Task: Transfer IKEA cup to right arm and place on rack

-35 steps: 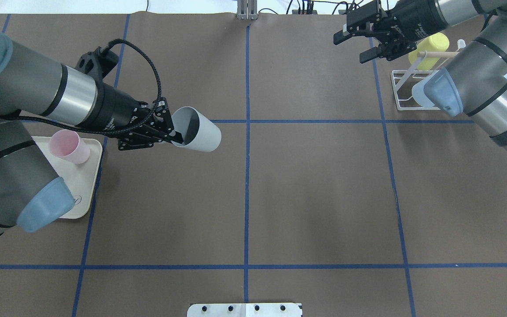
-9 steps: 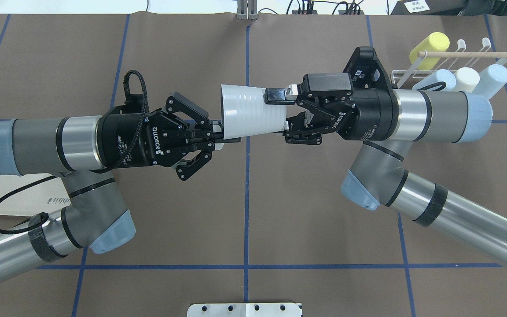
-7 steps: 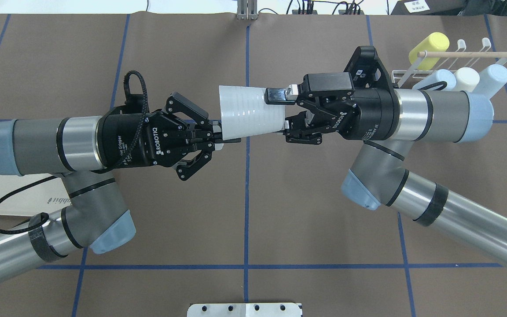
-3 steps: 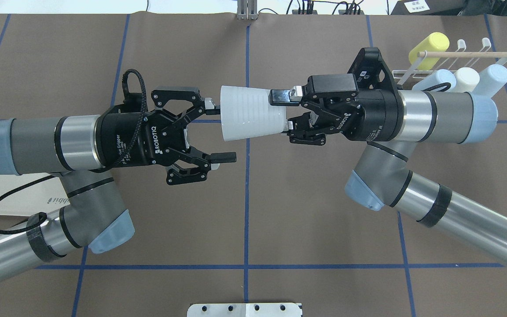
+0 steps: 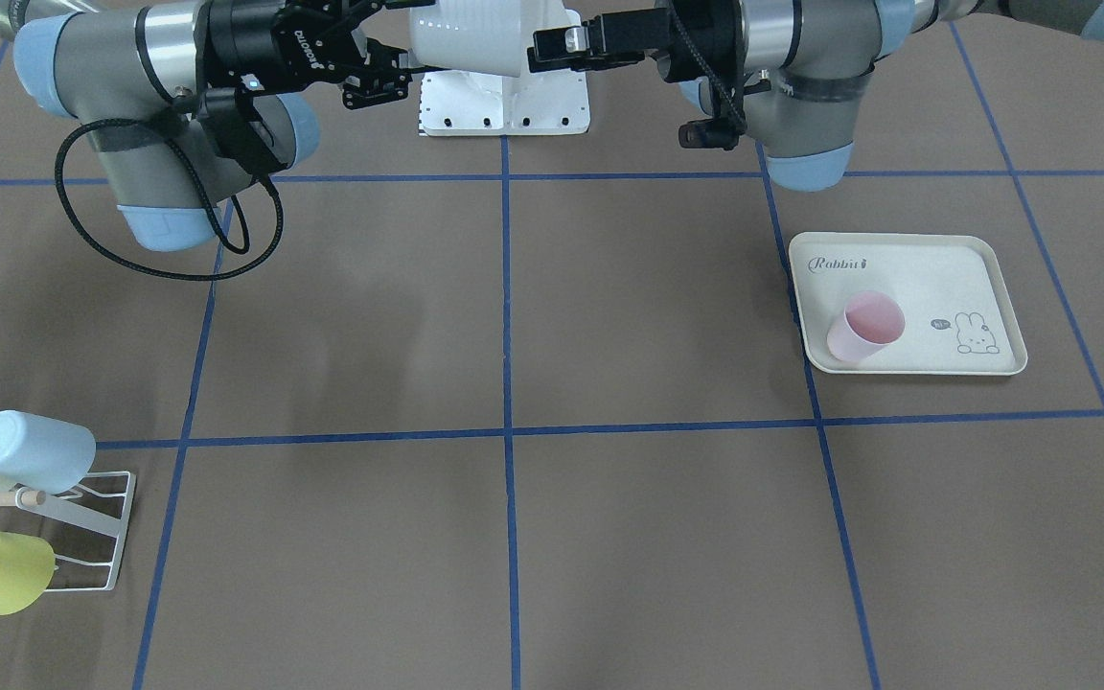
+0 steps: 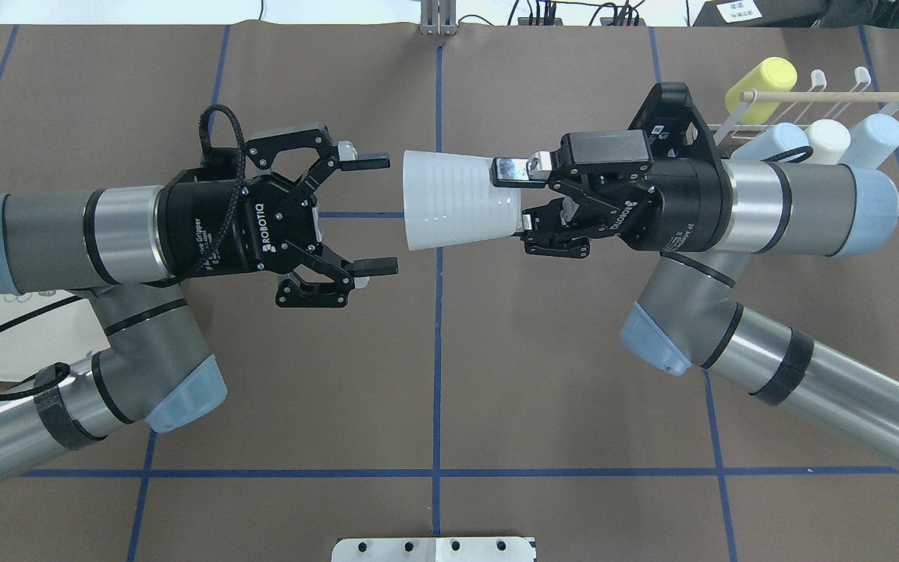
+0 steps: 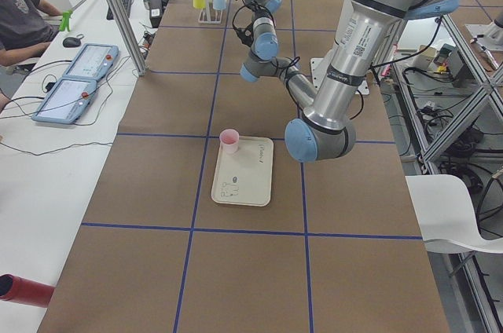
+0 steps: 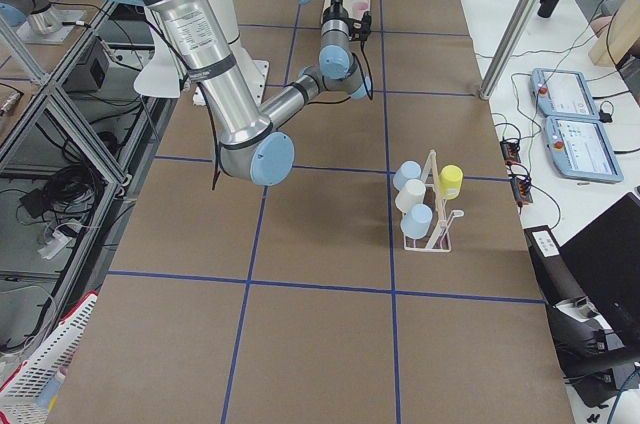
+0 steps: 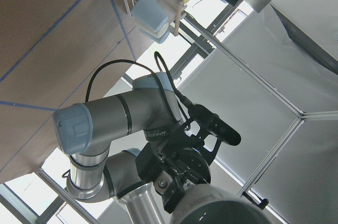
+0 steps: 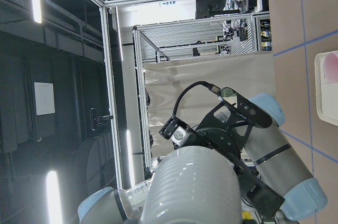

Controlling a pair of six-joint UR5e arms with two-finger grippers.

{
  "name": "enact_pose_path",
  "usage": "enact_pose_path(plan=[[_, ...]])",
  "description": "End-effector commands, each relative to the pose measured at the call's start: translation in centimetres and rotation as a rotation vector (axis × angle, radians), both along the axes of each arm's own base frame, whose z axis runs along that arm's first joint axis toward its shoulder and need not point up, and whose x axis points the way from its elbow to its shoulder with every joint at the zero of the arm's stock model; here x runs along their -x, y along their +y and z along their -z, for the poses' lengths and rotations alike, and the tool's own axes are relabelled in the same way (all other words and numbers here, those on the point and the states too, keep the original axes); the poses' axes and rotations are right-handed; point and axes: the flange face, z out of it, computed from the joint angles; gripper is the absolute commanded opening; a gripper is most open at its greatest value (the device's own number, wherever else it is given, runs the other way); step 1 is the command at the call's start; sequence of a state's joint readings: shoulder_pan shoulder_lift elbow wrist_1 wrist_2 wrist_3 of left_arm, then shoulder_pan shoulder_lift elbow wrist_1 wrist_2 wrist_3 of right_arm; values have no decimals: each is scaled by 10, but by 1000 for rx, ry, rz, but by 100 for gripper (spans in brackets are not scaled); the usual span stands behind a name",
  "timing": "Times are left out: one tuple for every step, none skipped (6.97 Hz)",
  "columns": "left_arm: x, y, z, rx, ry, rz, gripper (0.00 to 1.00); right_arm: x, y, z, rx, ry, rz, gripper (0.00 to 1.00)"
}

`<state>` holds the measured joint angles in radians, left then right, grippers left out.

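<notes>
The left arm point(image 6: 44, 238) and right arm point(image 6: 808, 211) were finished in grey and brushed silver, capped in pale blue. The black left tool point(image 6: 371, 215) and right tool point(image 6: 513, 199) were lettered ROBOTIQ in white; black cables point(image 5: 159, 276) were looped alongside.

The IKEA cup point(image 6: 457, 199) lies sideways in the air above the middle of the table point(image 6: 559, 375). Its base end sits between the fingers of the right gripper point(image 6: 517, 198), and its mouth faces the left gripper point(image 6: 375, 215), just beside it but apart. The rack point(image 6: 824, 95) stands on the table's right half near the far edge, with four racked cups point(image 6: 828, 140) on it. The tray point(image 5: 907, 254) lies on the left half, and a small cup point(image 5: 864, 328) stands in its far inner corner.
</notes>
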<state>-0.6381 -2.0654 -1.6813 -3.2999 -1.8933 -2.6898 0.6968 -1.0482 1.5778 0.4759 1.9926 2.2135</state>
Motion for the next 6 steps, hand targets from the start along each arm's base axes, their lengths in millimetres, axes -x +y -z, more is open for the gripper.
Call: enact_pose_path(plan=[[25,-22,-35,-28,-86,89,100,-23,-9,-16,10,23,-54,7],[44,-42,-41,-38,-153,128,100,-45,-36,-31,34,85,-133,7],[59,-59,-44,-87,-249,150,100,-53,-58,-43,8,213,-221,9],[62,-73,-56,-139,-355,183,100,-63,-78,-58,-41,378,-316,10],[68,-91,-65,-177,-474,215,100,-87,-102,-75,-63,517,-386,10],[73,-107,-73,-255,-608,217,100,-132,-131,-81,-88,656,-435,10]])
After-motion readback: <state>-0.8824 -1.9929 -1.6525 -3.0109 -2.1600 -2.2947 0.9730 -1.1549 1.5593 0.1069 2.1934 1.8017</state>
